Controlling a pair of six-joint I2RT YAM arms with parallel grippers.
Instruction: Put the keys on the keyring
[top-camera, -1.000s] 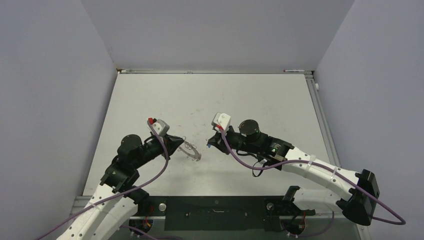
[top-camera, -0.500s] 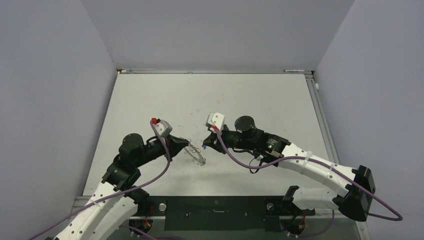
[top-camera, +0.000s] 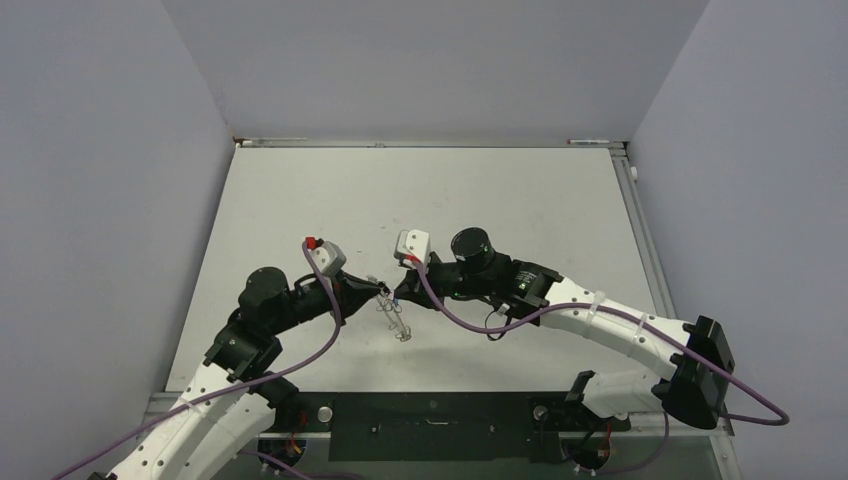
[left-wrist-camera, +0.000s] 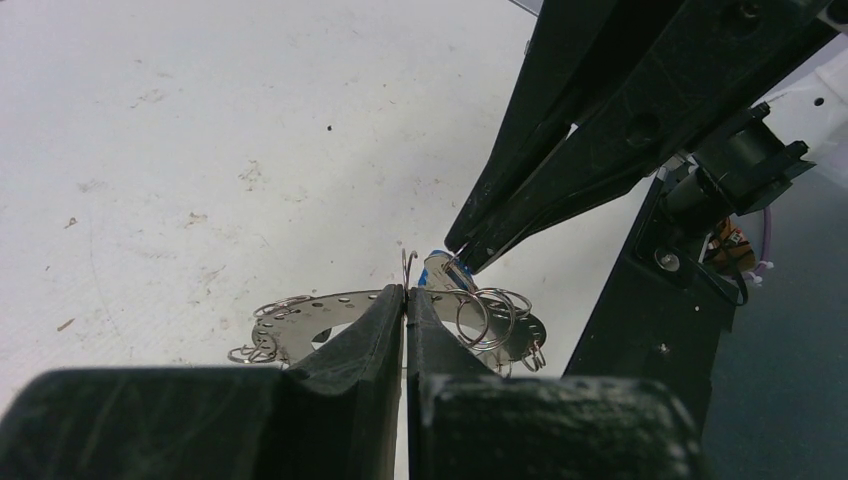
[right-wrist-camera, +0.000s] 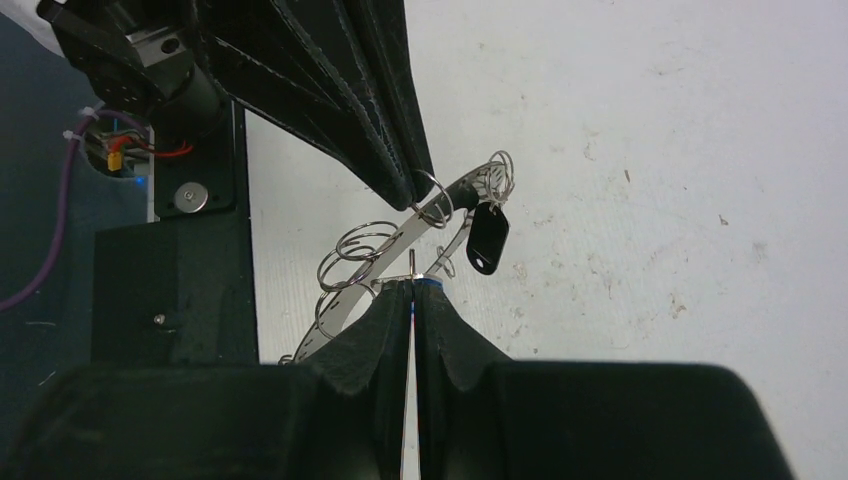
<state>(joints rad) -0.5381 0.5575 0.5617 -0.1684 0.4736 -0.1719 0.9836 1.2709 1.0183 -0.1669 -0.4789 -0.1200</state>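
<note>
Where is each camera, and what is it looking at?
Top external: above and behind the arms, looking down at the table; both arms show.
Left wrist: on the left arm, looking along the left gripper, shut on the keyring; the right gripper holds the blue key opposite.
Right wrist: on the right arm, looking along its own shut fingers; the black key hangs from the keyring.
Shared: both wrist views show the keyring and the other arm's gripper.
</note>
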